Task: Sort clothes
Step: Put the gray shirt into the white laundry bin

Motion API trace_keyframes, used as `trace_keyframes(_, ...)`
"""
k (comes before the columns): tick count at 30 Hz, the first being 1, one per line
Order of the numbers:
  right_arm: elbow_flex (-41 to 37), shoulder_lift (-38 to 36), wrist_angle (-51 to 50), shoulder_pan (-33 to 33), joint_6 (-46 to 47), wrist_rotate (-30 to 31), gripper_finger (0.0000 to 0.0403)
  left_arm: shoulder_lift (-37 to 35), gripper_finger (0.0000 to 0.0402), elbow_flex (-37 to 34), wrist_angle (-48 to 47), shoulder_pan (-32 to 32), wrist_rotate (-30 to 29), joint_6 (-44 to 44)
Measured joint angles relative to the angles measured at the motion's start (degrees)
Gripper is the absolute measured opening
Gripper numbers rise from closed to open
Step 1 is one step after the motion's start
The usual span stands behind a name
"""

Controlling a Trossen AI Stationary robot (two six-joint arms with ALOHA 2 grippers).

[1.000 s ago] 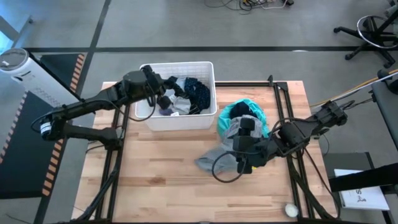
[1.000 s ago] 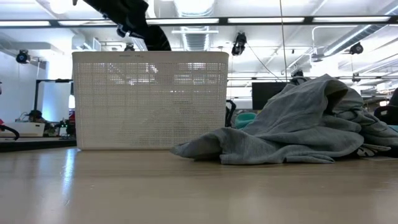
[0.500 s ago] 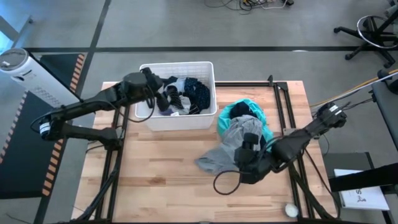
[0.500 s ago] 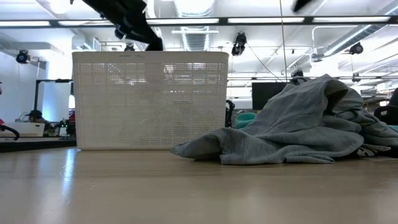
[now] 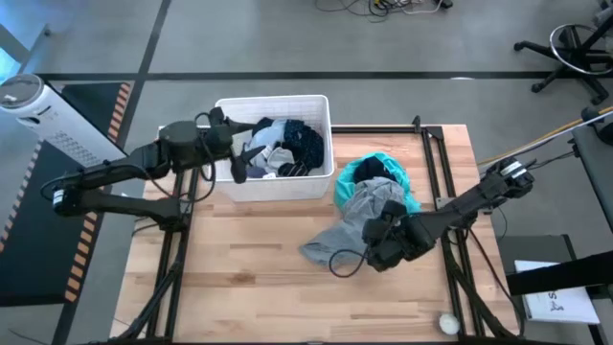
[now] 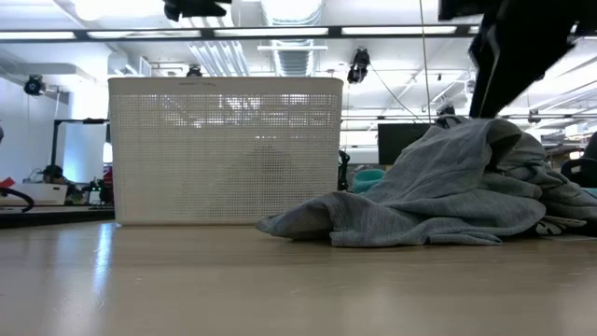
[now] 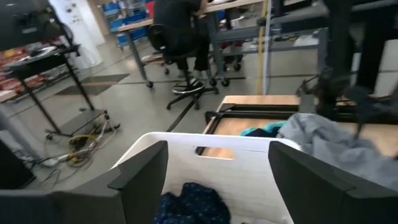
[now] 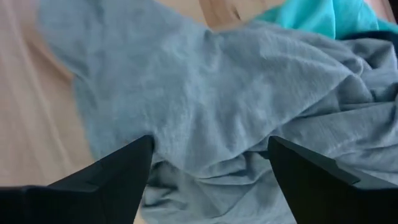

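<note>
A white plastic bin point(image 5: 226, 178) stands at the table's far left and holds a navy dotted garment point(image 5: 305, 142) and paler cloth point(image 5: 266, 153). My left gripper point(image 5: 237, 165) is open and empty over the bin's left part; its wrist view shows the navy garment point(image 7: 189, 205) below. A pile lies right of the bin: a teal garment point(image 5: 381, 165), a black one point(image 5: 372, 172) and a grey one point(image 5: 352, 218) spread on the table. My right gripper point(image 5: 383, 238) is open just over the grey garment point(image 8: 211, 93). I cannot tell whether it touches the cloth.
Black frame rails point(image 5: 429, 182) run along both sides of the table. A black cable loop point(image 5: 343, 264) lies at the grey garment's near edge. A small white ball point(image 5: 447, 324) sits at the near right corner. Bare wood point(image 5: 249, 278) lies near the front.
My left gripper has drawn back from inside the bin toward the table's left edge and risen. My right gripper has shifted over the grey garment's near part and come down toward it, now showing in the low view. The clothes have kept still.
</note>
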Motion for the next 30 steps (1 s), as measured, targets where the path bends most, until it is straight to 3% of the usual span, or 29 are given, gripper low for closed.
trace_keyframes(14, -10.7, 0.0, 12.8, -9.6, -7.0, -5.2, 0.0296, -1.4, 0.0233, -1.1, -2.6, -5.7, 0.7, -1.2)
trace_keyframes(19, -12.6, 1.0, 12.9, -10.3, -7.3, -4.8, 0.0206, -1.8, 0.0221, -1.1, -1.9, -7.4, 1.5, -0.8)
trace_keyframes(24, -11.9, 1.8, 12.6, -10.2, -8.1, -5.0, 0.0038, -3.0, 0.0213, -1.1, -1.4, -9.3, 1.5, -0.4)
trace_keyframes(25, -11.3, 1.8, 12.6, -10.1, -8.7, -5.1, 0.0021, -3.5, 0.0212, -1.1, -1.1, -9.7, 1.5, -0.3)
trace_keyframes(30, -4.8, 1.8, 10.7, -8.8, -10.5, -6.8, 0.001, -6.4, 0.021, -1.1, 1.1, -12.4, 1.5, -0.1)
